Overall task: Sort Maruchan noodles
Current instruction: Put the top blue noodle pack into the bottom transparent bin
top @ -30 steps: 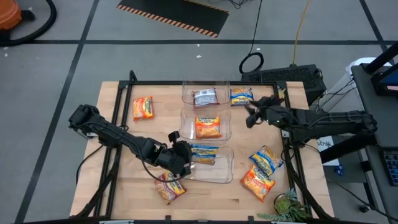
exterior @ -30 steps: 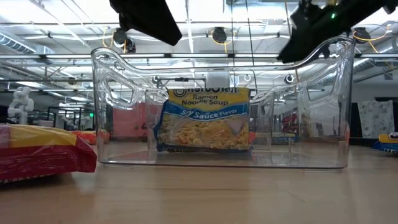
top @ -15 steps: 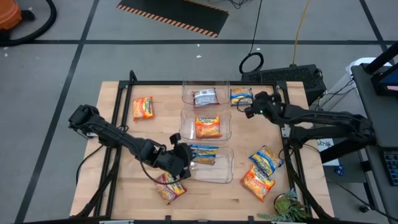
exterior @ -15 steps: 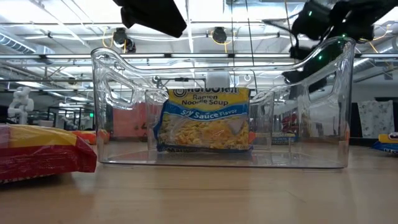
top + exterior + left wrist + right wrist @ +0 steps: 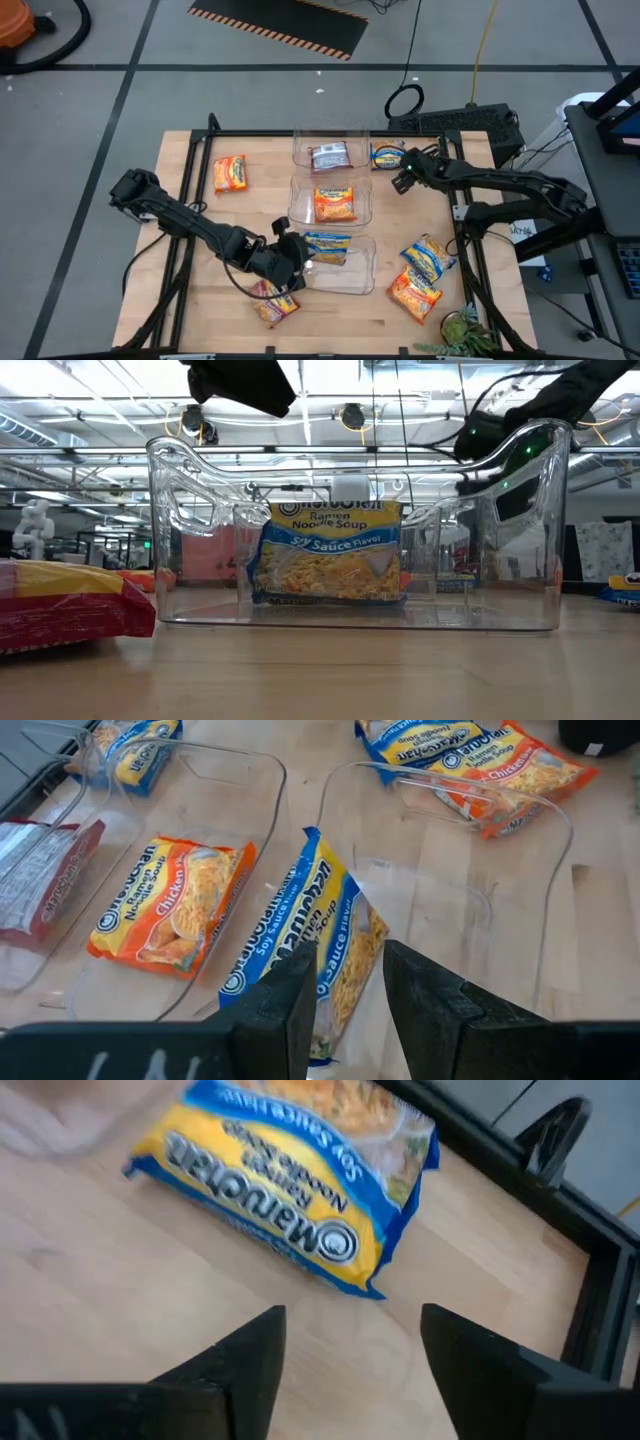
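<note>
Three clear bins stand in a row mid-table. The far bin (image 5: 330,150) holds a reddish-brown packet (image 5: 330,157), and the middle bin (image 5: 300,200) holds an orange packet (image 5: 335,203). In the near bin (image 5: 355,275) a blue-and-yellow packet (image 5: 325,555) stands on its lower edge by the far wall. My left gripper (image 5: 290,252) is open just above that bin, with the packet (image 5: 300,935) ahead of its fingers, untouched. My right gripper (image 5: 398,172) is part open, hovering beside a blue-and-yellow packet (image 5: 290,1190) that lies flat near the table's far edge (image 5: 388,153).
Loose packets lie flat on the wood: an orange one (image 5: 230,173) far left, a reddish one (image 5: 272,300) near my left gripper, and a blue-and-yellow one (image 5: 428,258) and an orange one (image 5: 413,293) near right. A black frame rail (image 5: 460,190) runs along the right side.
My right gripper has moved toward the far edge and a little right, coming down beside the blue-and-yellow packet there, still open. My left gripper has stayed over the near bin. The packet in that bin has not moved.
</note>
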